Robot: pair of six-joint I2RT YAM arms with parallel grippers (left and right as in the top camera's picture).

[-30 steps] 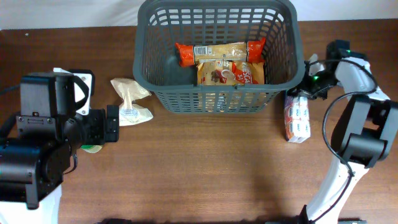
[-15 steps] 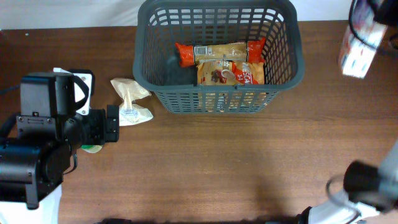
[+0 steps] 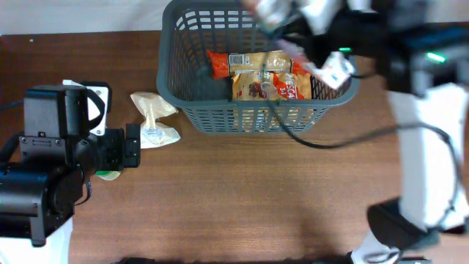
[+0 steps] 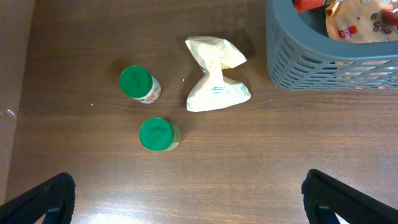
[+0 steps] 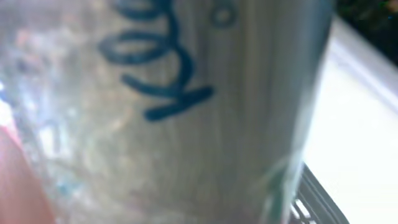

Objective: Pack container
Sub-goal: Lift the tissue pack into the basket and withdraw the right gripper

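Note:
The dark grey basket (image 3: 333, 103) stands at the back centre and also shows in the left wrist view (image 4: 311, 68). It holds a red-ended snack pack (image 3: 256, 60) and an orange snack bag (image 3: 267, 88). My right gripper (image 3: 326, 62) is motion-blurred over the basket's right side, shut on a white carton with blue print (image 3: 338, 71). That carton (image 5: 155, 112) fills the right wrist view and hides the fingers. My left gripper (image 3: 132, 147) is open and empty over the table at the left, and its fingertips (image 4: 40, 199) show low in the left wrist view.
A cream packet (image 3: 155, 117) lies left of the basket and shows in the left wrist view (image 4: 214, 84). Two green-lidded jars (image 4: 135, 82) (image 4: 155, 134) stand beside it. A white piece at the far left is part of my left gripper. The right arm's cable (image 3: 300, 139) hangs across the basket front.
My right arm lifted the white carton off the table right of the basket, swung it high, and now holds it over the basket's right side. The left arm has not moved.

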